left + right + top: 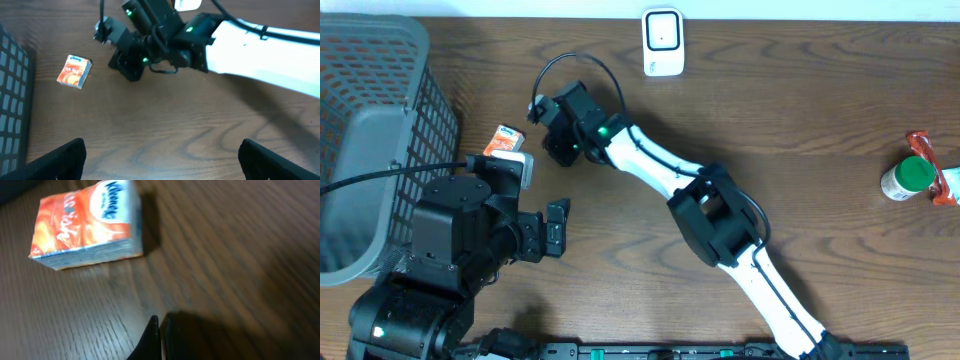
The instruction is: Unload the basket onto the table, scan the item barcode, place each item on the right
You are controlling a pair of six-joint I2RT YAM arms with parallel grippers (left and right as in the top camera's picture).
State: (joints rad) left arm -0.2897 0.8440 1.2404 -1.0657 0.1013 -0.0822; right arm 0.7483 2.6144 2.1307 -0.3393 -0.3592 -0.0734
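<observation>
The orange-and-white tissue pack (pixel 504 140) lies flat on the wooden table (pixel 820 100), just right of the grey mesh basket (pixel 420 110) and apart from its wall; in the overhead view the left arm's housing covers the pack's near edge. The left wrist view shows the pack (pixel 75 71) face up with bare wood all round it, and the right wrist view shows it (pixel 85 225) close up, printed face upward, white end turned away from the basket, nothing touching it. The right gripper (pixel 552 150) hangs low over the table on the pack's far side from the basket, near the pack but clear of it. Its two fingers are pressed together with nothing between them (pixel 160 335), tips over bare wood. From the left wrist the same gripper (pixel 129 70) shows as a dark block beside the pack, green lights on the arm behind it. The left gripper (pixel 555 228) sits nearer the front edge than the basket's right corner, its jaws spread wide and empty (pixel 162 145), the black fingers (pixel 65 160) showing at the bottom corners of its own view. The white scanner (pixel 663 42) stands at the back edge, well right of the basket. A green-capped bottle (pixel 908 178) and a red packet (pixel 920 140) lie at the table's end opposite the basket.
</observation>
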